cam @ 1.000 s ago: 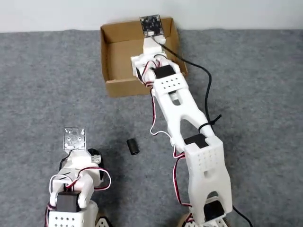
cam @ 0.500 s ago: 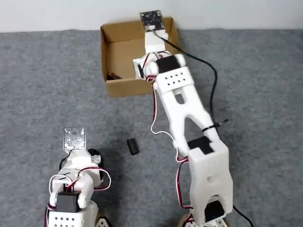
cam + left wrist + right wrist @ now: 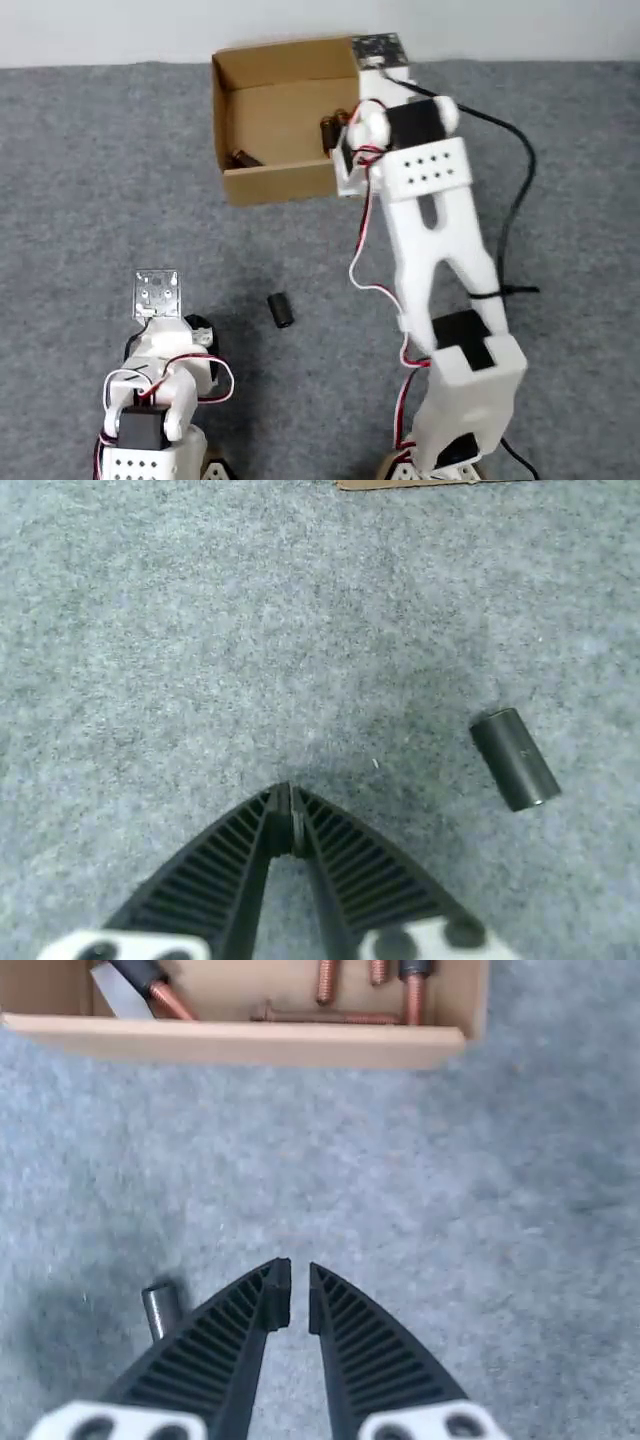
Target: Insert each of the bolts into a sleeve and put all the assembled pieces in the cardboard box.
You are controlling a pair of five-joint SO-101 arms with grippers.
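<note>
The loose sleeve [image 3: 281,309] lies on its side on the carpet [image 3: 100,200], well apart from the cardboard box [image 3: 280,183], with its long axis pointing roughly toward the box. The left gripper [image 3: 290,815], pinched together and empty, sits near the sleeve without touching it. The right gripper [image 3: 298,1295], slightly parted and holding nothing, faces the box.

You have no readable text, label, number or sign here, neither on the cardboard box [image 3: 280,183] nor on the sleeve [image 3: 280,309].

Bare carpet [image 3: 120,200] all around the sleeve [image 3: 281,309], right arm [image 3: 440,230] crowding the cardboard box [image 3: 280,184] at its right wall
</note>
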